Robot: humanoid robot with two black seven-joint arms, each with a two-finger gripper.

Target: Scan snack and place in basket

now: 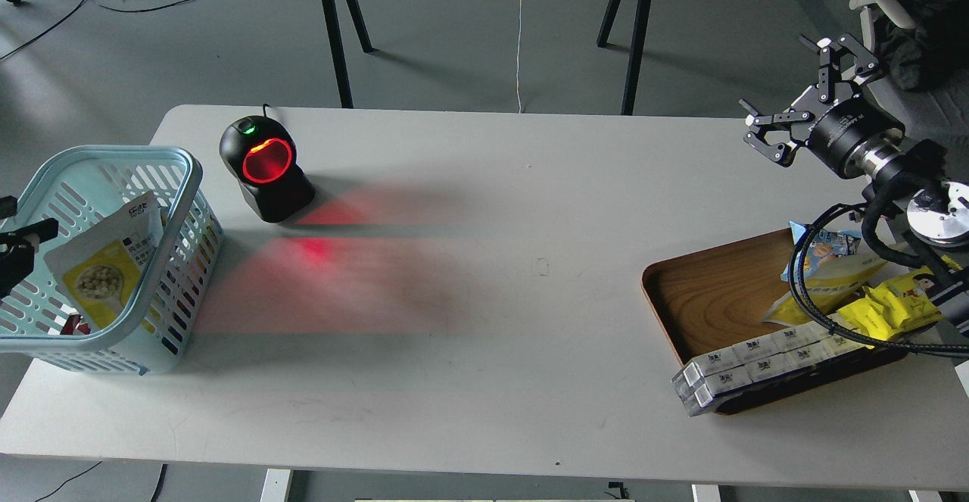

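Two arms in view, one at each side edge of a white table point(484, 320). Right gripper point(802, 97) raised over the table's far right corner, fingers spread wide apart and holding nothing, well clear of the wooden tray point(704, 297) below it. Left gripper point(19, 248) barely in frame at the left edge, just a dark stub reaching in over the basket's left side; cannot tell whether its fingers are apart or together. Snack point(106, 267) already inside the light blue basket, standing tilted, its yellow and white front with the round picture of small beige balls facing up and toward the viewer, top edge leaning near the basket's right wall. Something small and red point(76, 326) showing at the basket's bottom beside the pouch, too hidden to name. Basket sitting on the table's left end, partly over the left edge of the picture. Black scanner point(265, 169) just right of and behind the basket, apart from it, round window ringed in glowing red, small green light on top, red glow thrown across the tabletop in front. Tray at the right end holding a small blue cartoon bag point(829, 248), a bright yellow wrapper point(897, 301), and a row of white boxes point(757, 362) lying along its near rim and jutting past the left corner. Black cables point(833, 313) from the right arm looping over the tray's contents.
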